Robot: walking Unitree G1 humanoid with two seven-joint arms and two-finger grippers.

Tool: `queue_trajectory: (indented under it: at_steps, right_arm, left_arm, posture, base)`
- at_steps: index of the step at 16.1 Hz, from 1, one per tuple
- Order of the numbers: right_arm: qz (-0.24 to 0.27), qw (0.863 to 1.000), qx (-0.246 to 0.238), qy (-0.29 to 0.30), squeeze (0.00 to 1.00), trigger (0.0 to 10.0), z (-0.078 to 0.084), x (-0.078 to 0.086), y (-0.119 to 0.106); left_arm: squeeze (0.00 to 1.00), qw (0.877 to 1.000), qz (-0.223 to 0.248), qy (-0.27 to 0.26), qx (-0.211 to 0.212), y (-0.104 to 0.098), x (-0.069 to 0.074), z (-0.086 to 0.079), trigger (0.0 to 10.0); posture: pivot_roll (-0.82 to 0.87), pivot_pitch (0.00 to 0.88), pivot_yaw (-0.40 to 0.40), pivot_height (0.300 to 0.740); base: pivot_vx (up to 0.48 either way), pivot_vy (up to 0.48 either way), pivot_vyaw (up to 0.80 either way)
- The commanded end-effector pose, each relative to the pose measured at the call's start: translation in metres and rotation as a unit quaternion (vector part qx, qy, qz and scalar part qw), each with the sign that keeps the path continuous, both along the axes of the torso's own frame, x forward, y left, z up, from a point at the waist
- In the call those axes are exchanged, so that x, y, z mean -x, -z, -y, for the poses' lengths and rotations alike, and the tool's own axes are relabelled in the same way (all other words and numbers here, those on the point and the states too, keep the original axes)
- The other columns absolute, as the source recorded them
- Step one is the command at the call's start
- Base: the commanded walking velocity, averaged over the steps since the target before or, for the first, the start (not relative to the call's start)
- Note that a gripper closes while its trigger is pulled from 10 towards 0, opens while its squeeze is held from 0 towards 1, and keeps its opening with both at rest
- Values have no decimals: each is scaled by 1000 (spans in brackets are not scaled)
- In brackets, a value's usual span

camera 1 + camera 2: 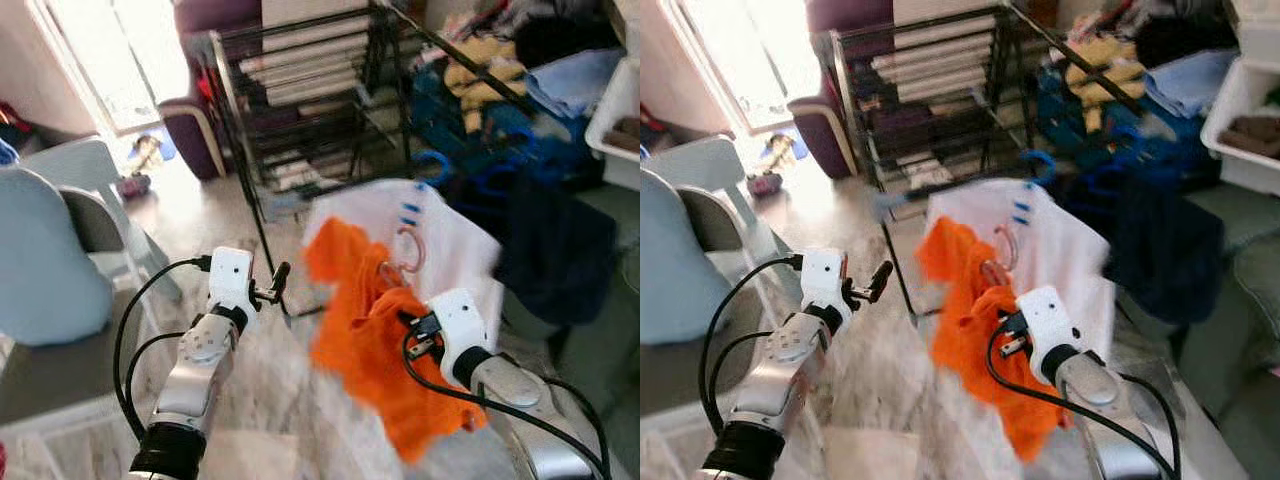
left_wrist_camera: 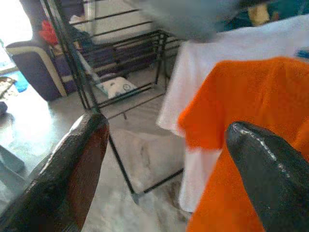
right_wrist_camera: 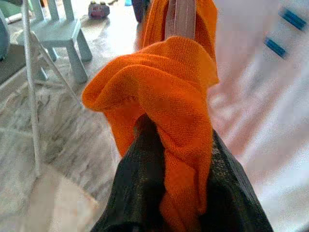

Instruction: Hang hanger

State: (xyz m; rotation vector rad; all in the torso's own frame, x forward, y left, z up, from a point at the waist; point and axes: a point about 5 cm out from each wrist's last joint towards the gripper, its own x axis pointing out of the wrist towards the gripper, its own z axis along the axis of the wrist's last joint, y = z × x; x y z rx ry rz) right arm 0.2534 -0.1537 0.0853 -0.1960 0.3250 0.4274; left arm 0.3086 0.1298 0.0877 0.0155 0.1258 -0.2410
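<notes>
The right gripper point(image 3: 164, 159) is closed on a bunched fold of the orange shirt point(image 1: 370, 340), and the right wrist view makes this plain: both black fingers point(image 3: 133, 193) press in on the cloth with orange fabric swelling out between and above them. From the head views the fingertips are buried in the shirt and only the black finger bases and the white wrist block show.

The shirt hangs on a pink hanger point(image 1: 408, 252), held up in front of the robot, just before a white shirt point(image 1: 450, 240) with small blue marks. The hanger's hook curls upward at the top of the orange collar, and the garment's long axis runs roughly up and down, leaning toward the robot's right at the bottom. In the right wrist view the hanger appears as a pale pink strip point(image 3: 181, 19) rising from the collar (its hook is cut off there).

The left gripper point(image 1: 272, 287) is held out at the left, its jaws wide apart with nothing between them. The left wrist view shows the orange shirt close beyond its fingers point(image 2: 72, 169), and a black wire drying rack point(image 2: 96, 87) standing on the marble floor point(image 1: 270, 400).
</notes>
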Motion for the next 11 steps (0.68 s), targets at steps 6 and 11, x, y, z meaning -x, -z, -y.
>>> queue_trajectory:
  at_steps: [6,11]
  right_arm:
    - [39,999,-3,4,0,10000,-4,-11,-11]
    - [45,999,-1,19,0,10000,1,-21,-14]
  left_arm:
    - [0,1000,8,-19,-8,-3,-2,-10,10000]
    - [0,999,15,-24,-30,-7,-3,-8,10000]
  posture:
    - [-250,0,114,740]
    - [-241,0,105,740]
  base:
    - [248,356,0]
    - [0,0,0]
